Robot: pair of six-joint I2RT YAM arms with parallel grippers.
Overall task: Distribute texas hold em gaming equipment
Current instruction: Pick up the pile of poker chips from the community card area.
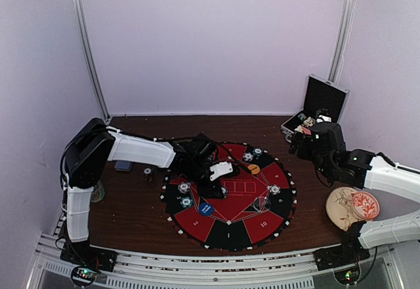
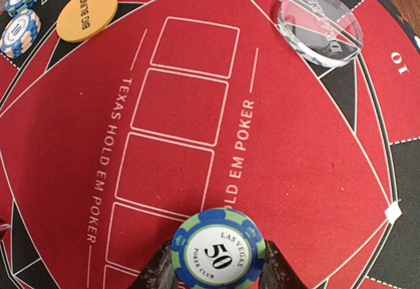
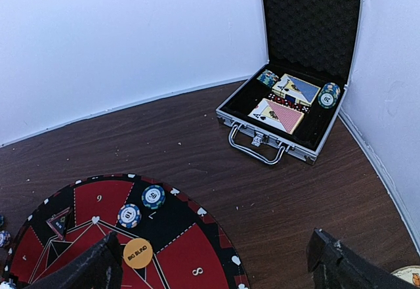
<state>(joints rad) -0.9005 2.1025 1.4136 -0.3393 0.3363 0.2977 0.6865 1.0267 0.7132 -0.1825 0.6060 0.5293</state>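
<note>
Your L fingers (image 2: 161,272) clamped on 50 chip (image 2: 218,249), over red mat (image 2: 295,171) nr card-box row. Orange Big Blind disc (image 2: 86,14), clear dealer puck (image 2: 320,27) farther out on mat. Your R fingers (image 3: 344,266) wide apart, empty; open case (image 3: 308,46) beyond.

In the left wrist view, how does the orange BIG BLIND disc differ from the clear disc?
The orange disc is opaque with black lettering; the clear disc is see-through, the lines of the mat showing through it. The orange disc looks thinner, the clear disc thicker and wider. The orange disc sits beside two chips; the clear disc lies alone. Both are round and lie flat on the mat.
</note>
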